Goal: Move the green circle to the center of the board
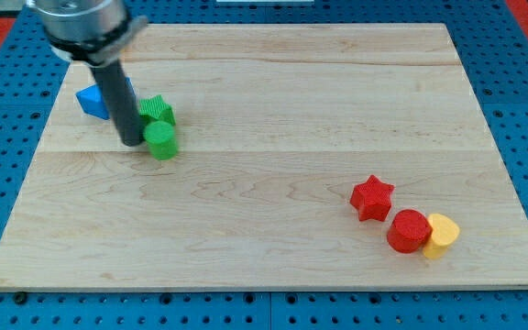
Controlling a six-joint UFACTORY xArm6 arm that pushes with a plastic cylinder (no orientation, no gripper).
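The green circle [161, 141] lies at the board's left, just below a green star [157, 112] that touches it. My tip [131, 142] rests on the board right at the green circle's left side, touching or nearly touching it. The dark rod rises from there toward the view's top left and hides part of a blue block [91, 100] behind it.
A red star [371, 197], a red circle [408, 230] and a yellow heart-like block [442, 235] sit in a cluster at the lower right. The wooden board [273, 101] lies on a blue perforated table.
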